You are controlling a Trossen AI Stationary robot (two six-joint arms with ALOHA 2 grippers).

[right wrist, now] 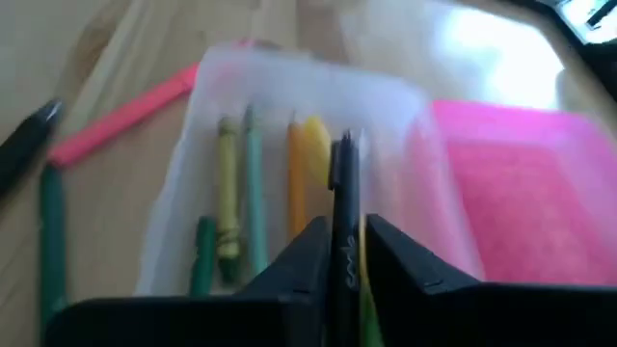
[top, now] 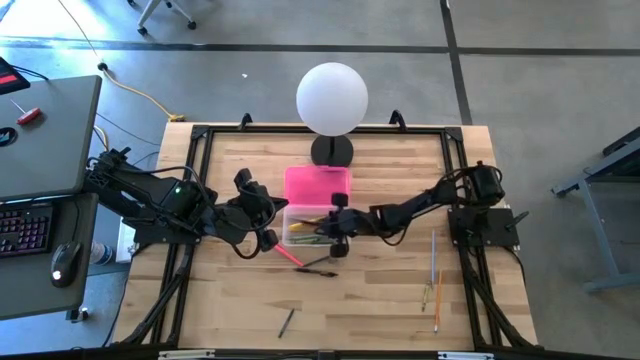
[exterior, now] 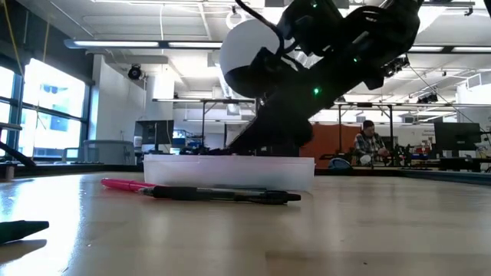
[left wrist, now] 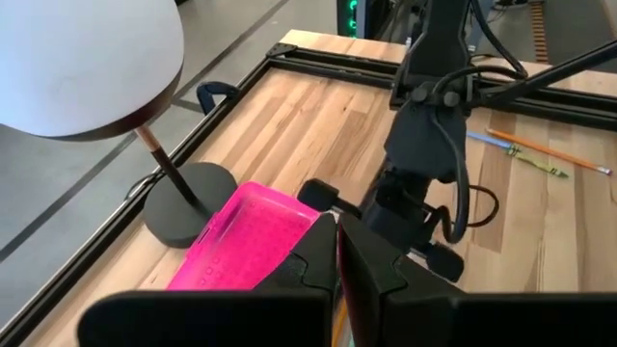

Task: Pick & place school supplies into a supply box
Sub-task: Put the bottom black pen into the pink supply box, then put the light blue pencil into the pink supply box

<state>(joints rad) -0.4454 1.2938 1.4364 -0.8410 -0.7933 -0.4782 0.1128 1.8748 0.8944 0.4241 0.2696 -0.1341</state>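
The clear supply box point(top: 300, 215) stands mid-table, its pink lid point(top: 318, 185) lying open on the far side. Yellow, green and orange pens point(right wrist: 231, 202) lie inside it. My right gripper point(right wrist: 344, 231) hangs over the box's right part, shut on a black pen point(right wrist: 342, 169). My left gripper point(top: 270, 232) is high above the box's left end, its fingers nearly together. A pink pen point(top: 288, 256) and another black pen point(top: 318, 266) lie on the table just near of the box. Pencils point(top: 435, 285) lie at the near right. My right gripper pinches the black pen's shaft point(right wrist: 343, 207) between its two fingers. It comes from the table's right, slanting down, and the pen lies along the fingers with its free end pointing ahead over the box. The pen is clear of the box's contents. My left gripper is shut high above the box's left end, coming from the table's left and slanting down. A thin reddish strip point(left wrist: 339, 289) shows in the slit between its fingers. The fingers do not touch the box. The box rests flat on the table.
A white globe lamp point(top: 332, 98) on a black base point(top: 332, 152) stands just beyond the lid. A dark pen point(top: 286, 322) lies near the front edge. A black frame point(top: 200, 132) rims the table. Bare wood lies at the near left and far right.
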